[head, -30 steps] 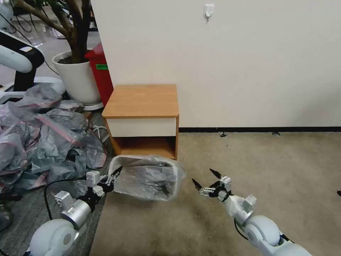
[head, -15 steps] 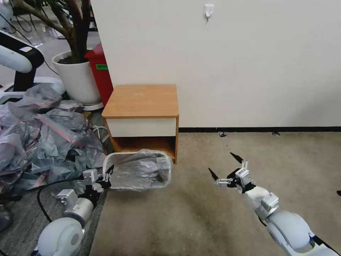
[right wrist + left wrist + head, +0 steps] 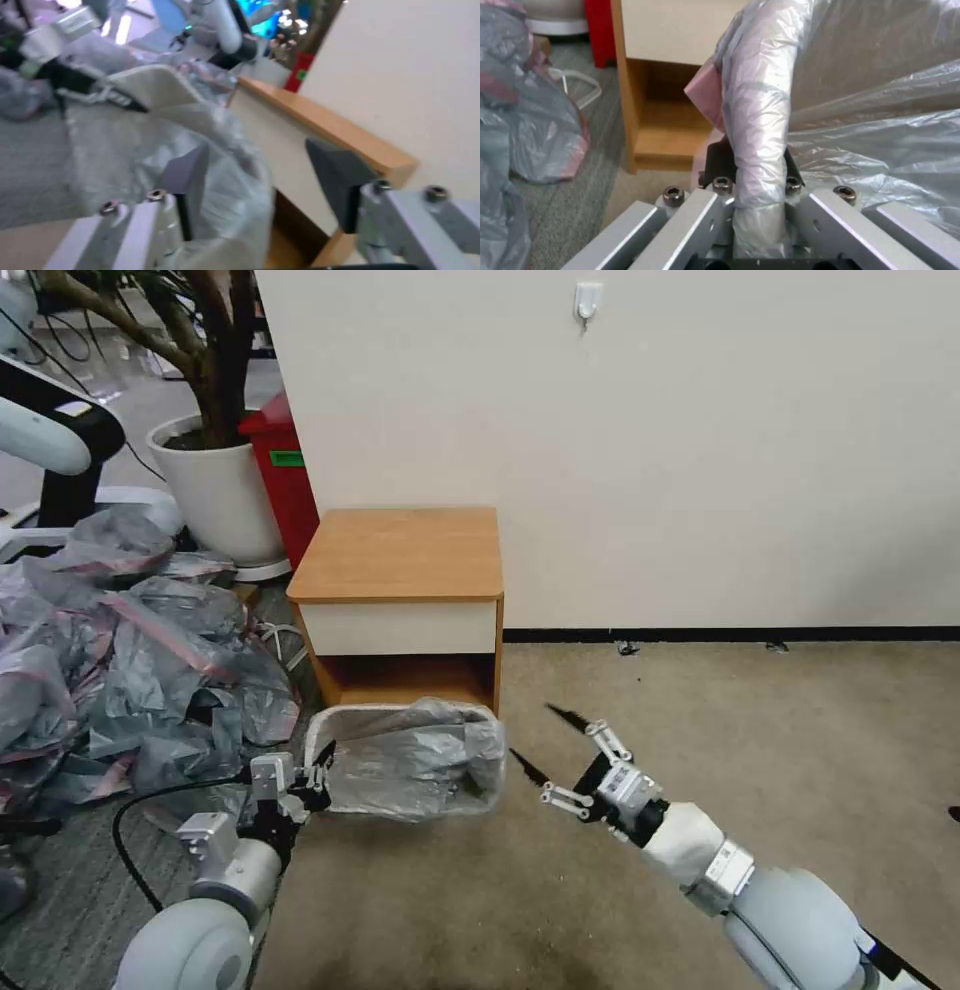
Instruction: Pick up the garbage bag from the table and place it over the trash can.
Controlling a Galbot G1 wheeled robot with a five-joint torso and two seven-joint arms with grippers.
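the trash can is held up off the carpet just in front of the table, and the garbage bag already lies draped over it, its grey film spilling past the rim, so the table top is bare. the left gripper sits at the can's left end with its jaws pinching the bag-covered rim, probably to anchor that side so the film can be drawn taut over the far end. the right gripper hovers just beside the can's right end, jaws spread wide and touching nothing, seemingly lined up to take the loose plastic there.

the left wrist view makes the pinch plain: a film-wrapped rim runs straight between the dark pads, with a scrap of the pink edge folded beside it, which the head view cannot resolve. the right wrist view looks through its own spread fingers toward bunched plastic and the table's edge, and it catches the left gripper at the far rim. the heap of bags lies well off to the left.
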